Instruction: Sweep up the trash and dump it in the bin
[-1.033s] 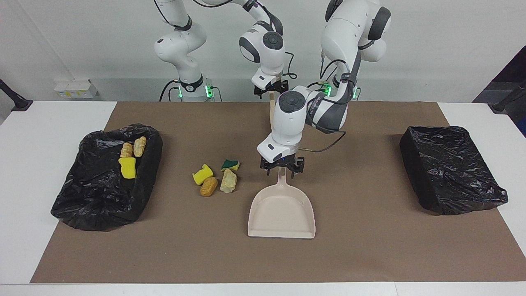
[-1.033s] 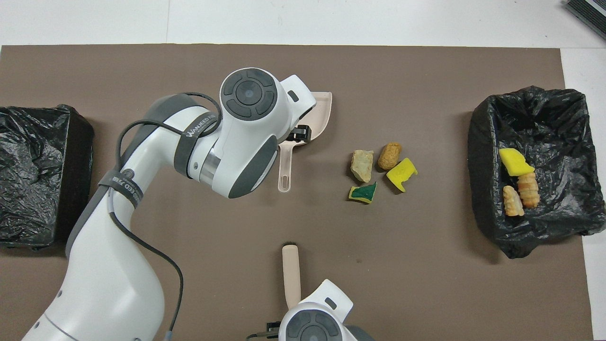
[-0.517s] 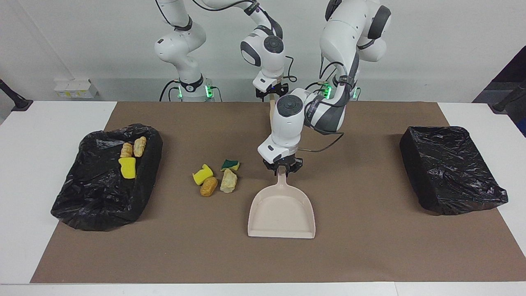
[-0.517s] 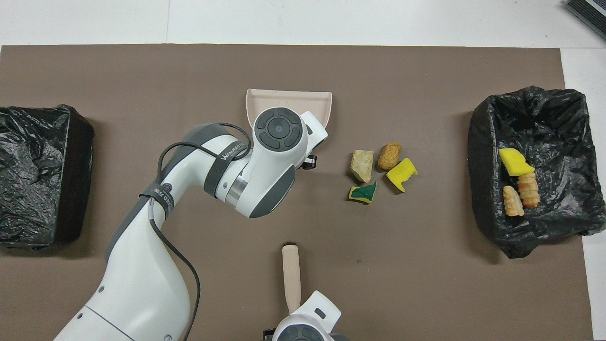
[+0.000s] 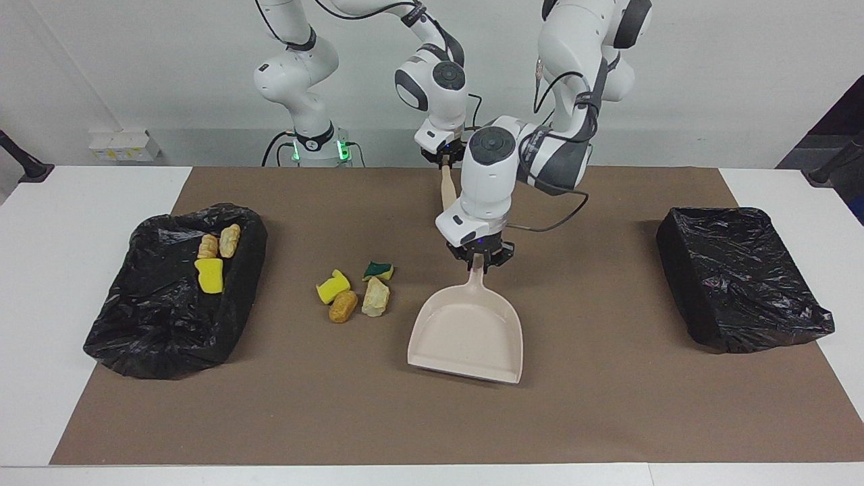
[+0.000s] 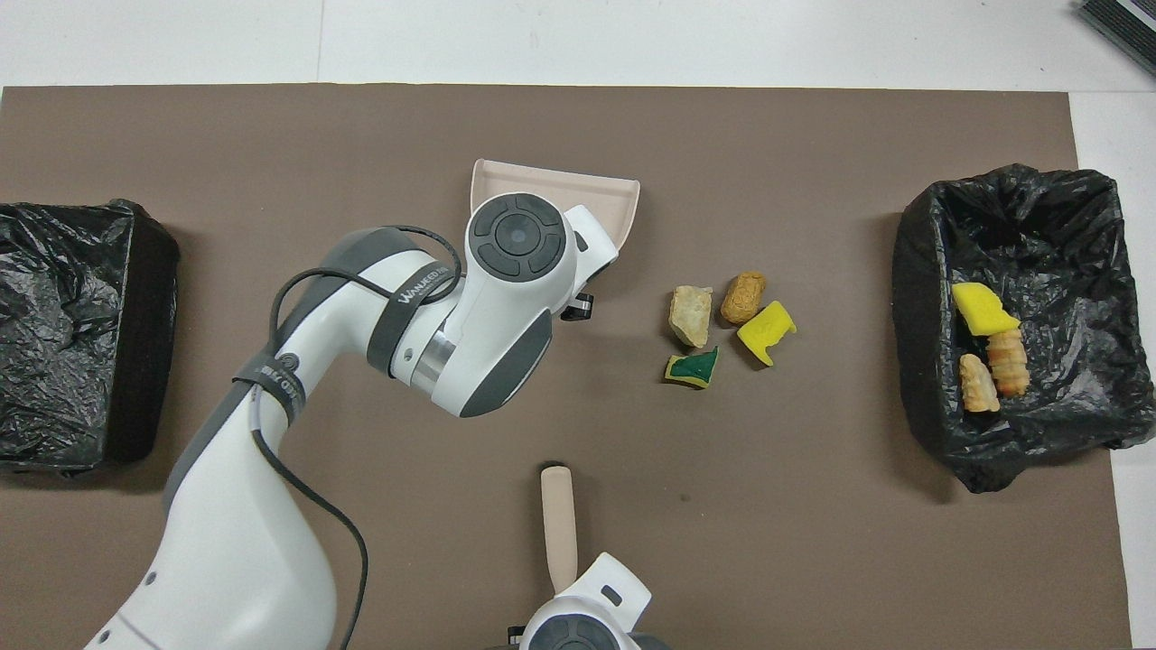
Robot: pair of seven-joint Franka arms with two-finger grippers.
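Observation:
Several pieces of trash lie in a cluster on the brown mat: a yellow sponge (image 5: 333, 287) (image 6: 766, 332), a golden lump (image 5: 343, 306) (image 6: 743, 298), a tan lump (image 5: 376, 298) (image 6: 691, 316) and a green-and-yellow sponge (image 5: 379, 271) (image 6: 694, 368). Beside them, toward the left arm's end, is the beige dustpan (image 5: 466, 331) (image 6: 614, 194). My left gripper (image 5: 478, 262) is shut on its handle, whose end is raised off the mat. My right gripper (image 5: 443, 158) is shut on a beige tool handle (image 5: 446, 187) (image 6: 558, 524) close to the robots.
A black-lined bin (image 5: 135, 337) (image 6: 930, 379) at the right arm's end holds a yellow sponge (image 5: 210, 275) and two bread-like lumps (image 5: 219, 243). A second black-lined bin (image 5: 739, 283) (image 6: 72, 334) stands at the left arm's end. White table borders the mat.
My left gripper closed on the dustpan handle and raised it, turning the pan slightly. My right gripper closed on the beige tool handle.

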